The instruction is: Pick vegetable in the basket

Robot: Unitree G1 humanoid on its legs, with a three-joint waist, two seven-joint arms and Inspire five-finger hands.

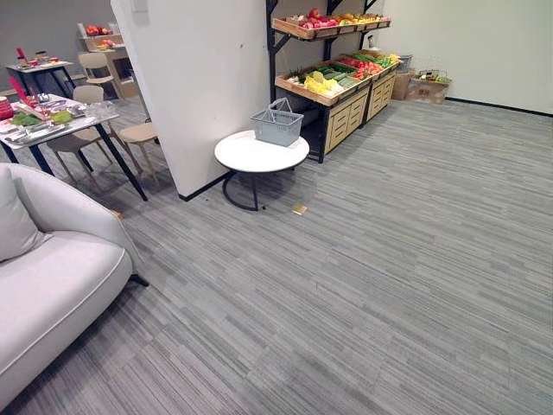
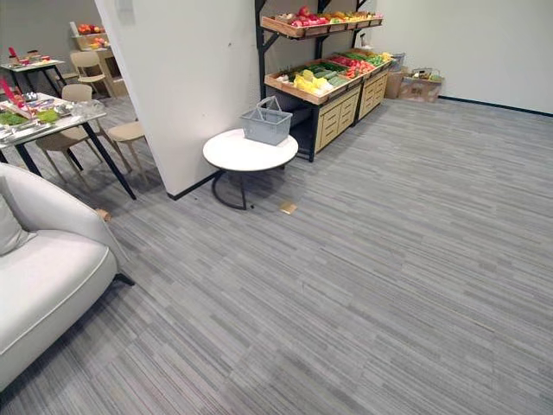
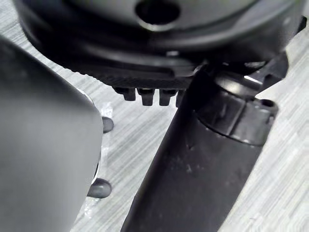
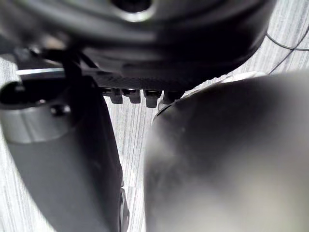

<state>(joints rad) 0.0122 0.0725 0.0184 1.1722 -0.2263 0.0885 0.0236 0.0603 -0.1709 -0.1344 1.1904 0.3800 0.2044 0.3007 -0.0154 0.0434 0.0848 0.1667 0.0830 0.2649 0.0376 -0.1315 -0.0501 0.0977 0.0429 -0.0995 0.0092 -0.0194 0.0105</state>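
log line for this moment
basket: on round table | vegetables: on lower shelf | left hand, right hand: over floor, far from table

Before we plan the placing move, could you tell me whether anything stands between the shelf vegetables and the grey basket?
Nothing visible does: the grey basket sits on the round white table, close beside the vegetables on the lower shelf.

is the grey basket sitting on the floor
No, the basket stands on top of the round white table.
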